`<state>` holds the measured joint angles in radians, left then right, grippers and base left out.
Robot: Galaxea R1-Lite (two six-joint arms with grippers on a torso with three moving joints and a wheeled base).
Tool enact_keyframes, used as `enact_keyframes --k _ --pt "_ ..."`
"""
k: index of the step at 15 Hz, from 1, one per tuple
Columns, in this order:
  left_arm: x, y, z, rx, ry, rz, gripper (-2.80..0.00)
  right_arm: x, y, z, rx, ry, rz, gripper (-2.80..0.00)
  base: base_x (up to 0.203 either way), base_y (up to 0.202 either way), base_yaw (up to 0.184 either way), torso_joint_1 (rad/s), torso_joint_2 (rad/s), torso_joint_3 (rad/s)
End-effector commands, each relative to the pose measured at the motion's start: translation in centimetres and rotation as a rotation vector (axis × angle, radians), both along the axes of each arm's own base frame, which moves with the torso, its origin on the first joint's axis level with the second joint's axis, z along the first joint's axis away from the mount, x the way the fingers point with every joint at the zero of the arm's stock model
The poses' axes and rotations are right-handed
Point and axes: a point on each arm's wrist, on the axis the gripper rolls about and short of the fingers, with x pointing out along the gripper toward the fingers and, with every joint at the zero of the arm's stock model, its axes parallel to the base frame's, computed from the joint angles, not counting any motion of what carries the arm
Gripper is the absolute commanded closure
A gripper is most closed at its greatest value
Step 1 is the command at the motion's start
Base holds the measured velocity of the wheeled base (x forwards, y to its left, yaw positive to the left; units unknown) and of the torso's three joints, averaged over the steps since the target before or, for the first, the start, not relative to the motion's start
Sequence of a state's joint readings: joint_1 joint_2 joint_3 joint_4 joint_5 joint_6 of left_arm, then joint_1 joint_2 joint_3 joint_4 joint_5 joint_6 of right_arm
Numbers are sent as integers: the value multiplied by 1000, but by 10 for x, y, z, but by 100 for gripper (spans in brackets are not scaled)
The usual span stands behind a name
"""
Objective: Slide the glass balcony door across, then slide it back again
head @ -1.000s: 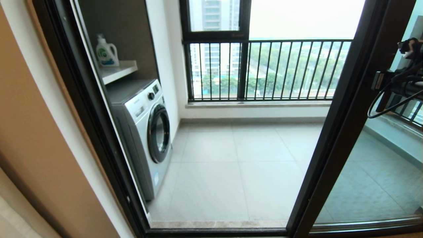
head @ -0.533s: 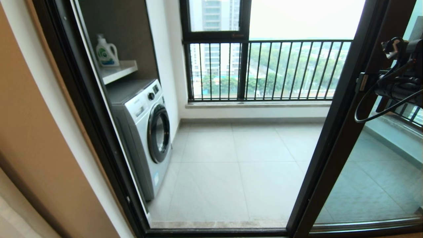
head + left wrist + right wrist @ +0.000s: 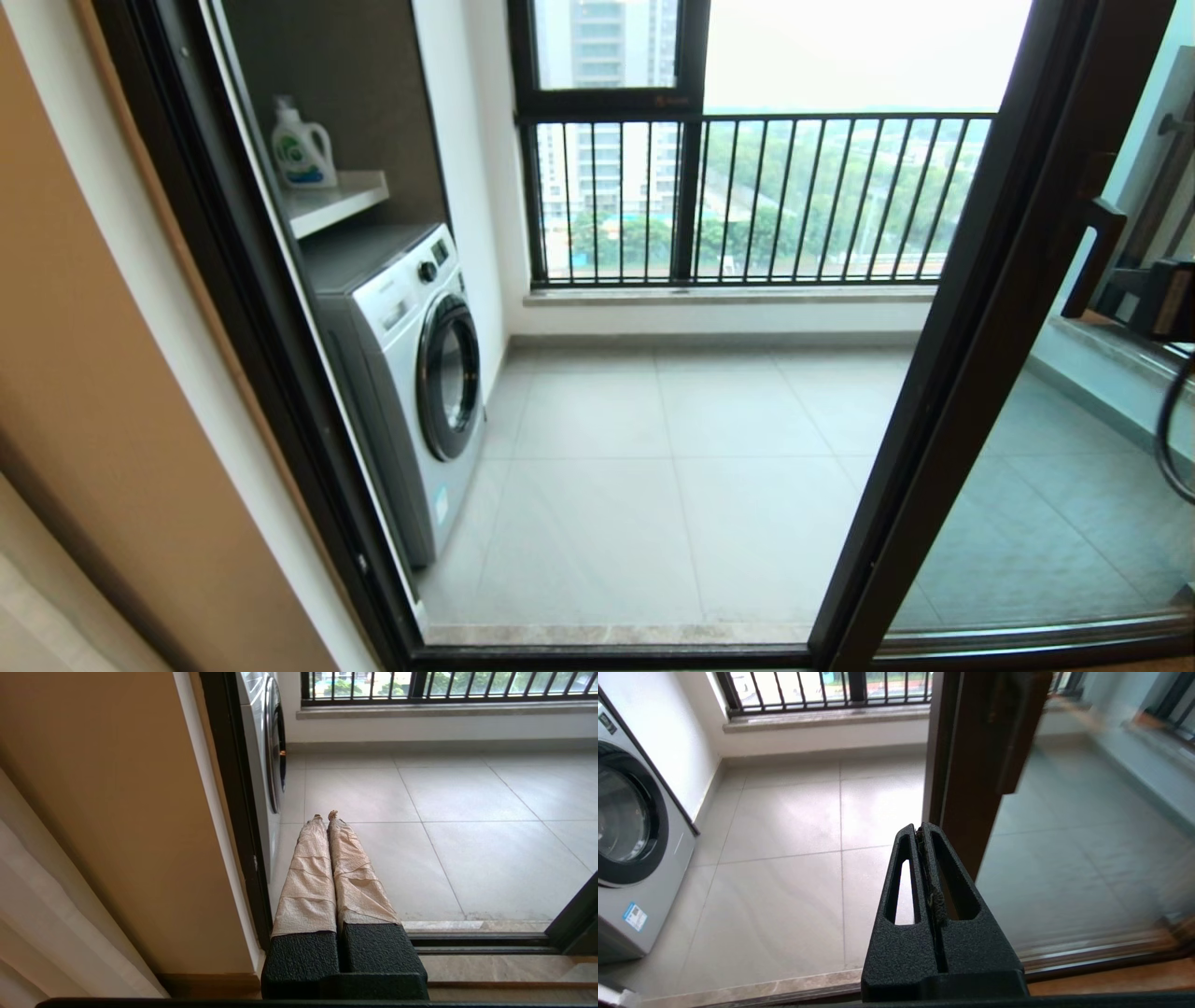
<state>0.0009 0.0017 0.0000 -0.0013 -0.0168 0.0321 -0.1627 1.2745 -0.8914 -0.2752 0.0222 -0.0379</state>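
As seen from its own wrist, right tool (image 3: 920, 828): prongs pressed flat together, pinching nothing, tip just beside the inner edge of the door's upright; contact possibly made, hard to tell from this angle.
Left tool (image 3: 325, 815): parked low by the left door jamb (image 3: 233, 812), wrapped prongs closed on each other, idle.
Glass balcony door (image 3: 943, 411): at the right of the opening, leading upright slanting across the right side of the head view, wide gap to its left open to the balcony.
Bar handle (image 3: 1094, 252): on that upright, above and beyond the right tool's tip, standing off the frame on short posts.
Likely weight: heavy, judging by full-height glass in a metal frame; slow to start, slow to stop.
Stiffness: rigid frame, no give; pane fragile, not to be pushed on.
Surface: smooth painted metal, slippery for a closed tip pressed against a flat face.
Best hold: hooked behind the bar handle or set flat against the upright's edge, pushed along the floor track (image 3: 481, 942), never across it.
Risk: slipping off the edge, or slamming the frame at the end of travel.
Nearby: washing machine (image 3: 411, 373) at the left, well apart from the door.
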Motion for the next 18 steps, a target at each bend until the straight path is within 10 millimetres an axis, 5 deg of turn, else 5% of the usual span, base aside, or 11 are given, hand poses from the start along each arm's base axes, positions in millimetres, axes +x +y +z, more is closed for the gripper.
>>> enact_keyframes --k 1,4,9,12,16,18 --pt "0 0 0 0 1 1 0 -111 18 25 -65 -198 -5 0 0 0 0 0 0 0" --pt "0 0 0 0 1 1 0 -199 33 18 -159 -296 22 0 0 0 0 0 0 0" --pt "0 0 0 0 1 1 0 -284 40 3 -190 -314 125 0 0 0 0 0 0 0" --pt "0 0 0 0 1 1 0 -312 38 -3 -186 -336 112 0 0 0 0 0 0 0" --pt "0 0 0 0 1 1 0 -353 34 -67 -175 -289 125 0 0 0 0 0 0 0" --pt "0 0 0 0 1 1 0 -341 33 -94 -105 -175 140 0 0 0 0 0 0 0"
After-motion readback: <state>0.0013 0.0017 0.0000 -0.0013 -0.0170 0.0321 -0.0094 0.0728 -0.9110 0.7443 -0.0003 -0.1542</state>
